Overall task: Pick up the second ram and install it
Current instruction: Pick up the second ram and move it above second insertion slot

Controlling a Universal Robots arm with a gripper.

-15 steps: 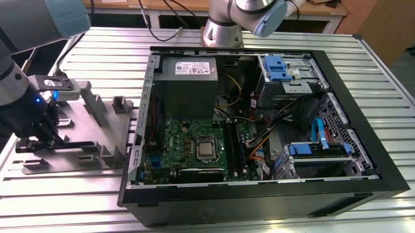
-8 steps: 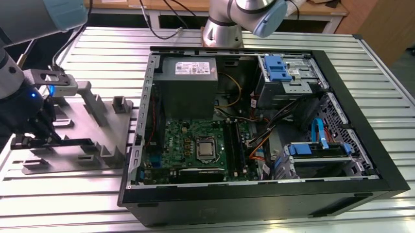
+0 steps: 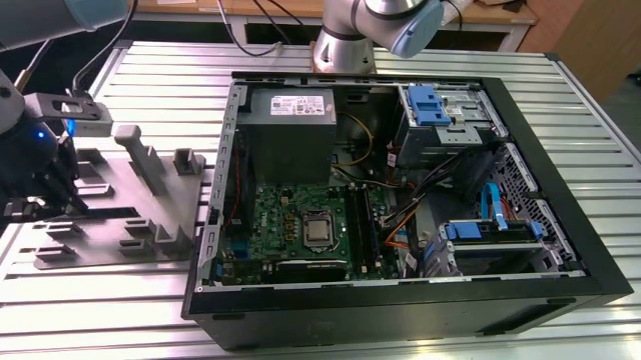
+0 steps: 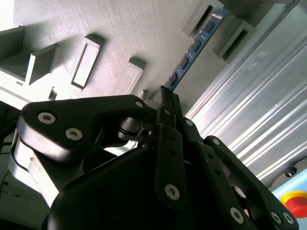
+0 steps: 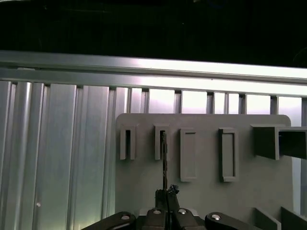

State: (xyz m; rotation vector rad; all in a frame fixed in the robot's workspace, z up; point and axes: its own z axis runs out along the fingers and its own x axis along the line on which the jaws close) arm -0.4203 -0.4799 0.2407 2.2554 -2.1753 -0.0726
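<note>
So far only the grasp looks done: I see the gripper (image 4: 165,96) pinched on the ram (image 4: 192,52), its far end between posts of the tray (image 3: 110,225). Carrying it over and seating it in the motherboard (image 3: 300,225) remain, I judge.

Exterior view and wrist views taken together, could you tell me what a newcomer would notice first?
The open computer case dominates the exterior view, its green motherboard exposed, with the grey holder tray beside it toward the exterior view's left. In both wrist views the gripper is shut on the second ram, a slim stick reaching between the tray's upright posts.
</note>
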